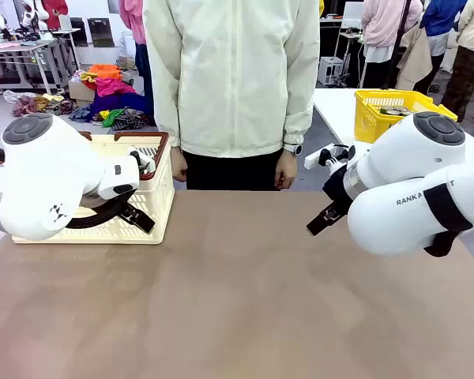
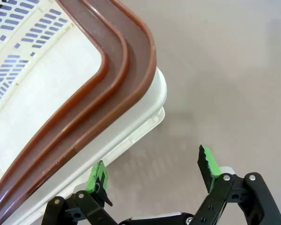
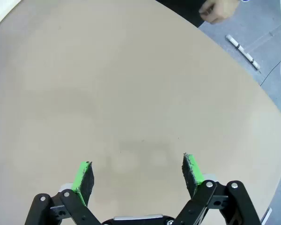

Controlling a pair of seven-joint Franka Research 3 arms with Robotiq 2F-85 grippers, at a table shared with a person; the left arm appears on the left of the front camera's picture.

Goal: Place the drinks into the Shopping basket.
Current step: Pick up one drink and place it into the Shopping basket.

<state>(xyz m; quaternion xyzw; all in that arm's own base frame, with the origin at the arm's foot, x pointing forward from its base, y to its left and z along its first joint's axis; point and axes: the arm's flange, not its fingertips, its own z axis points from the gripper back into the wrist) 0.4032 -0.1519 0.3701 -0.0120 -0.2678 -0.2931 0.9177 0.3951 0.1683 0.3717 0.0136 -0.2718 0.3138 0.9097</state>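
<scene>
The Shopping basket [image 1: 155, 196], cream-white lattice with a dark brown rim, stands at the table's far left. My left arm hangs in front of it. In the left wrist view, its folded brown handles and white corner [image 2: 131, 124] lie close to the left finger. There my left gripper [image 2: 152, 166] is open over the bare tabletop beside that corner, holding nothing. My right gripper [image 3: 138, 168] is also open, above bare brown table with nothing between its fingers. The drinks are out of view.
A person in a pale jacket stands at the far edge, with both hands [image 1: 286, 170] hanging by the table. A yellow basket [image 1: 379, 118] sits on a white table at back right. The brown tabletop [image 1: 237, 292] stretches between my arms.
</scene>
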